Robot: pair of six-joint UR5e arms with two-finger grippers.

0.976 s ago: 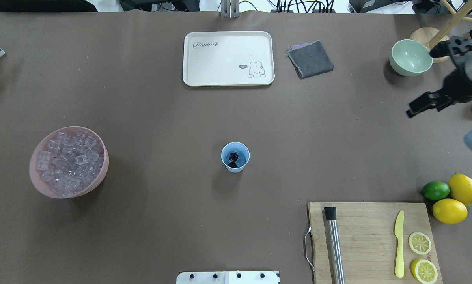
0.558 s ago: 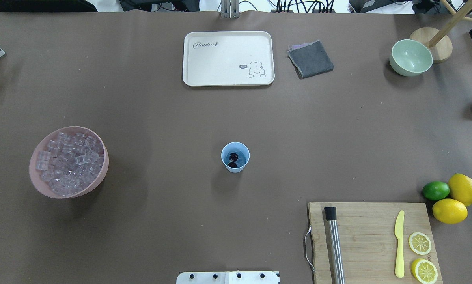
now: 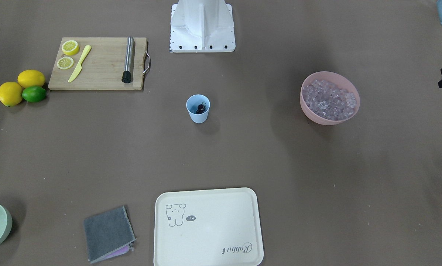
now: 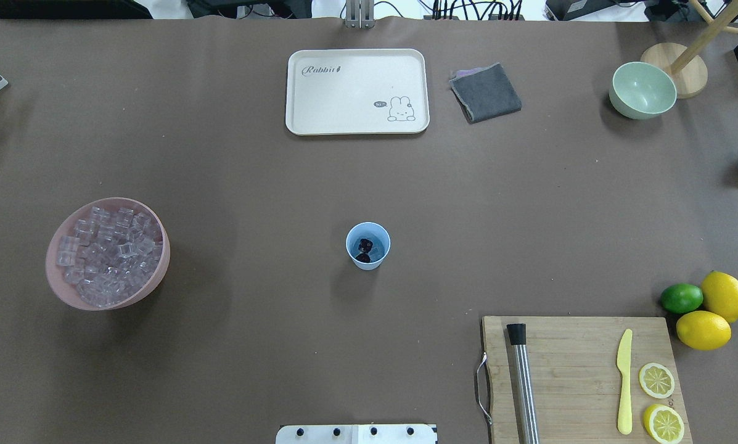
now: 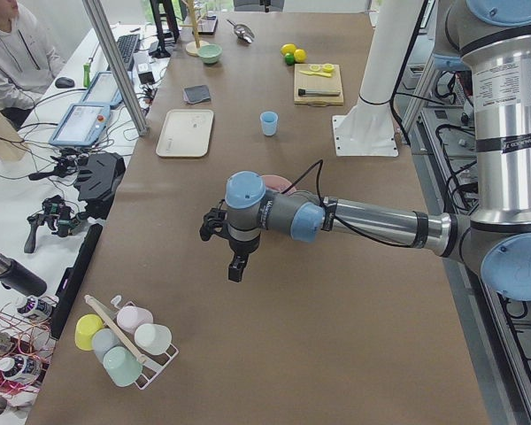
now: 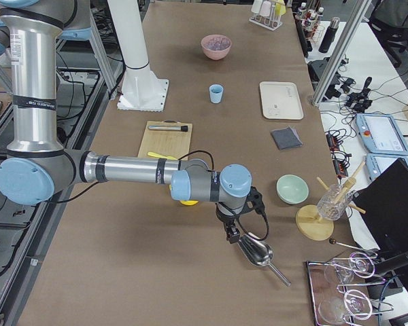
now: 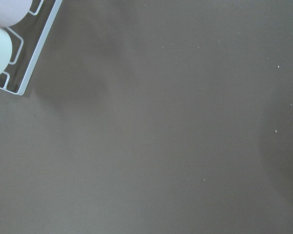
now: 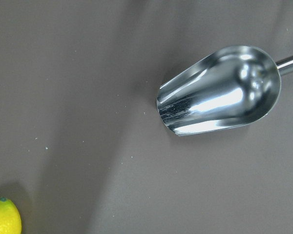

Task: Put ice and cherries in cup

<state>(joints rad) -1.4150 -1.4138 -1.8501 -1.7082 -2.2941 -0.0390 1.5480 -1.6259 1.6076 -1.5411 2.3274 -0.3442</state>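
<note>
The light blue cup (image 4: 368, 245) stands upright mid-table, and the dark cherries (image 4: 364, 246) lie inside it, as the front view also shows for the cup (image 3: 198, 109) and cherries (image 3: 200, 107). The ice (image 4: 106, 256) fills a pink bowl (image 4: 163, 262) far to the cup's left. My left gripper (image 5: 235, 268) hangs over bare table beyond that bowl; I cannot tell whether it is open or shut. My right gripper (image 6: 231, 235) hovers just above a metal scoop (image 6: 257, 251) at the table's right end, its state also unclear. Neither wrist view shows fingers.
A cream tray (image 4: 356, 126), grey cloth (image 4: 486, 92) and pale green bowl (image 4: 643, 90) sit along the far side. A cutting board (image 4: 566, 370) with steel rod, yellow knife and lemon slices lies near right, beside lemons (image 4: 723, 296) and a lime (image 4: 682, 298). The scoop (image 8: 219, 92) lies below my right wrist.
My right gripper, seen one second ago at the overhead view's right edge near the green bowl, has left that view. Cup, cherries and ice have not moved.
</note>
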